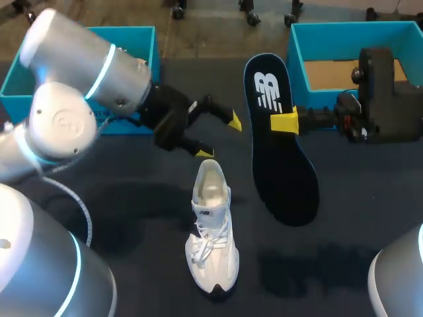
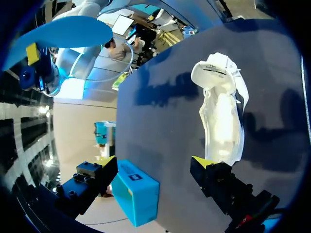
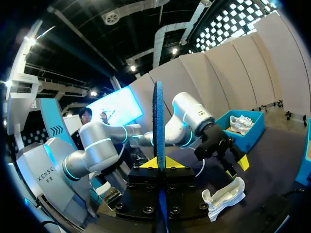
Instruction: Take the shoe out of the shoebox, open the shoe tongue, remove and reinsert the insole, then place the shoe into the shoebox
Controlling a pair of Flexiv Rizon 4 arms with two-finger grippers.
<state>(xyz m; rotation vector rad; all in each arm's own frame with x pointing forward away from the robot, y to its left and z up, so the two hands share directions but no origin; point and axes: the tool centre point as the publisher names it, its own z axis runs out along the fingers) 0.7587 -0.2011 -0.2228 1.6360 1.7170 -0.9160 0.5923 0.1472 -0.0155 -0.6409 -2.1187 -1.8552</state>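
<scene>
your right gripper (image 1: 285, 123) is clamped on the insole (image 1: 281, 142), one yellow finger on each face, about a third of the way down from its printed end. the insole hangs in the air above the dark table (image 1: 132, 218), well off the cloth, its dark printed side up in the head view. in the right wrist view it stands edge-on (image 3: 158, 126), rising straight out from between the fingertips (image 3: 146, 162).

your left gripper (image 1: 218, 137) is spread wide with nothing in it. it hovers just past the heel end of the white shoe (image 1: 211, 228), apart from it. in the left wrist view the shoe (image 2: 221, 111) lies ahead of the one finger (image 2: 204, 162), not between the two.

the shoe sits on the table between the arms, its opening up and wide, laces loose, heel toward the boxes, beside the insole but not touching it.

the right shoebox (image 1: 344, 30) stands at the far edge behind your right gripper, its brown floor showing. the left shoebox (image 1: 142, 39) is mostly hidden by your left arm; the right wrist view shows a second white shoe (image 3: 241, 122) inside it.
</scene>
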